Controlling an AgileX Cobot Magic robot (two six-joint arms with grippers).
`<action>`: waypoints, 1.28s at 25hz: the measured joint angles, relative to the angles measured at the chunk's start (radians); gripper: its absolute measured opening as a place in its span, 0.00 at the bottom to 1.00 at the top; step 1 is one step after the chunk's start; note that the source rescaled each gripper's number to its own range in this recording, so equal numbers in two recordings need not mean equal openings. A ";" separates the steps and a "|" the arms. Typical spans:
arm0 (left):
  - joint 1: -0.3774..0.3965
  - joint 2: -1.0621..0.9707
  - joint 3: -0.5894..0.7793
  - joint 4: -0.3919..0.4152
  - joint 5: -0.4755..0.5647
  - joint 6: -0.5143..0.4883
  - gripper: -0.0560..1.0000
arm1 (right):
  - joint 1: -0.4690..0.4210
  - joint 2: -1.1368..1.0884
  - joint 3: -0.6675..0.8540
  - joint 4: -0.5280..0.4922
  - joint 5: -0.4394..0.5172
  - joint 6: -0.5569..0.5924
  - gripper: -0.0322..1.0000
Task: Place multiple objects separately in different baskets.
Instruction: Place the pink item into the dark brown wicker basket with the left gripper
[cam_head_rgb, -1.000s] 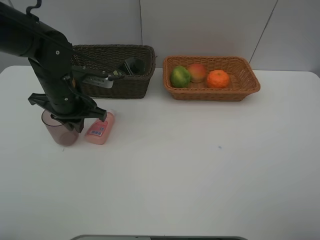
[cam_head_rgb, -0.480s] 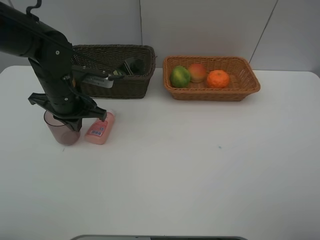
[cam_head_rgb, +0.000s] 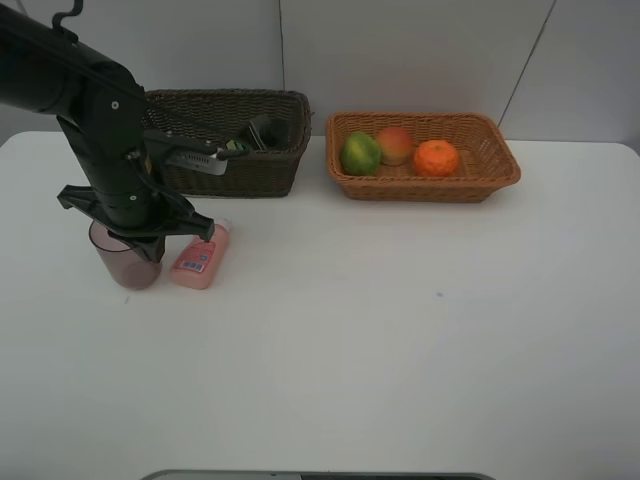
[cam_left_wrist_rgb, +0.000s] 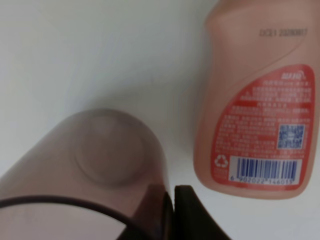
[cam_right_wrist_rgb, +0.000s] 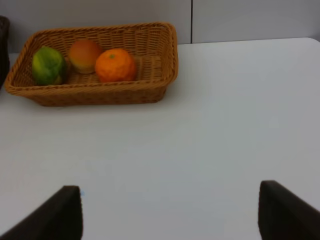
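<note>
Your left tool (cam_head_rgb: 138, 241) hung straight over the translucent mauve plastic cup (cam_head_rgb: 122, 266), which stood upright, mouth up, at the left end of the white worktop (cam_head_rgb: 400, 350). In the left wrist view one dark finger (cam_left_wrist_rgb: 192, 215) sat just outside the cup's wall, on the side facing the pink plastic bottle (cam_left_wrist_rgb: 255, 100). The other finger showed through the wall, inside the cup, and the tool was clamped on the wall, not only straddling it.

The relation that mattered was where the cup stood relative to the dark brown woven wicker basket (cam_head_rgb: 230, 165). That basket lay farther back and to the right of the cup, near it, and already had the dark green black-capped bottle (cam_head_rgb: 262, 130) lying in it. Judging by that, the carry would be short, up and away from you, and the left arm was plainly the nearer one for it.

The pink bottle lay flat just to the right of the cup, with its long axis running near to far and its cap at the far end. Lifting straight up before you moved across looked like the safe way to avoid nudging it.

Your right tool (cam_right_wrist_rgb: 172, 215) was spread wide and held nothing. It faced the light orange-tan woven wicker basket (cam_right_wrist_rgb: 100, 90) on the far right, well apart from the cup. That basket held the green-yellow oval fruit (cam_right_wrist_rgb: 48, 65), the red-yellow round fruit (cam_right_wrist_rgb: 84, 54) and the orange (cam_right_wrist_rgb: 115, 65).
</note>
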 joint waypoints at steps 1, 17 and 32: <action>0.000 0.000 0.000 0.000 -0.001 0.000 0.06 | 0.000 0.000 0.000 0.000 0.000 0.000 0.65; 0.000 0.000 -0.016 0.001 0.032 0.000 0.06 | 0.000 0.000 0.000 0.000 0.000 0.000 0.64; 0.002 -0.037 -0.280 -0.001 0.237 0.000 0.05 | 0.000 0.000 0.000 0.000 0.000 0.000 0.64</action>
